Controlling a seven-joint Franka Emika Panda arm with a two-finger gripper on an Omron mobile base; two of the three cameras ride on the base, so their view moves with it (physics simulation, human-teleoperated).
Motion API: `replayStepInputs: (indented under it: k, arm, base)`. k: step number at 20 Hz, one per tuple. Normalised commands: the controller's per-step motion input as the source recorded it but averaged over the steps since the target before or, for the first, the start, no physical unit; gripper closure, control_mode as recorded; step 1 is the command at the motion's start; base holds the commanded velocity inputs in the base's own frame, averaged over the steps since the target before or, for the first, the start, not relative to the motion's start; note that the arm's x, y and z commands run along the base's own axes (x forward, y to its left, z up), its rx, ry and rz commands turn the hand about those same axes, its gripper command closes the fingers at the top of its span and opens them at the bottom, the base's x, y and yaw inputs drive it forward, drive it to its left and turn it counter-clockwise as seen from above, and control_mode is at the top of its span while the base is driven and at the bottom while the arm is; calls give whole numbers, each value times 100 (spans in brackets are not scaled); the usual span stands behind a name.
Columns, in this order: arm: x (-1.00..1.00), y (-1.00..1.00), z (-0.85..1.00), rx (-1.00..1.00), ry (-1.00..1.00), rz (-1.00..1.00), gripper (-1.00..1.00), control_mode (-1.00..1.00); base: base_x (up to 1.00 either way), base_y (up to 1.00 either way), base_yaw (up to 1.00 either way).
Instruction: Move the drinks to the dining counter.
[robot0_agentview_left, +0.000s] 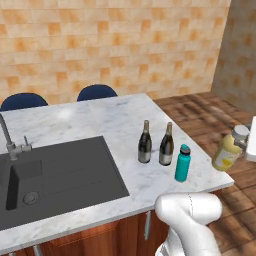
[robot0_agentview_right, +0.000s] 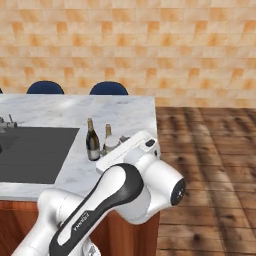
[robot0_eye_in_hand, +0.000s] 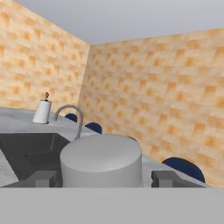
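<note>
Three drinks already stand on the dining counter (robot0_agentview_left: 75, 117) in our left base view: two dark wine bottles (robot0_agentview_left: 144, 143) (robot0_agentview_left: 166, 145) side by side, and a teal bottle (robot0_agentview_left: 183, 163) just beside them toward the near corner. Beyond that corner, out over the wooden floor (robot0_agentview_left: 210, 112), we see the yellow bottle (robot0_agentview_left: 229, 148) with its white cap, tilted and off the marble, with a bit of the white hand at the frame's right edge against its cap. We judge it is being carried in as the last drink.

From the right base view, our arm's wrist (robot0_agentview_right: 145, 185) blocks most of the corner; one wine bottle and the neck of the other show behind it, with a pale cap-like shape just ahead of the hand. The black sink (robot0_agentview_right: 35, 150) lies well apart to the left.

Looking along the hand, we find the gripper (robot0_eye_in_hand: 103, 178) with its fingers (robot0_eye_in_hand: 43, 178) spread wide on either side of the white cap (robot0_eye_in_hand: 101, 158), so it holds the yellow bottle by the top. The tap (robot0_eye_in_hand: 72, 116) and sink lie ahead.

Next, we think the bottle must travel over the marble, come upright, go down on the free patch near the teal bottle without knocking it, and then be released.
</note>
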Motion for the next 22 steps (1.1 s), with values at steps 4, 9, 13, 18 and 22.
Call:
replayStepInputs:
  k: [4, 9, 13, 18, 22]
  arm:
    - [53, -31, -23, -7, 0, -4, 100, -100]
    - [50, -18, -27, -1, 0, 0, 100, -100]
    - [55, -15, -24, 0, 2, 0, 100, -100]
    - [55, -6, -27, 1, 5, 0, 100, -100]
    - [46, 0, -29, 2, 10, 0, 100, -100]
  base:
    - [0, 0, 0]
    - [0, 0, 0]
    - [0, 0, 0]
    - [0, 0, 0]
    - [0, 0, 0]
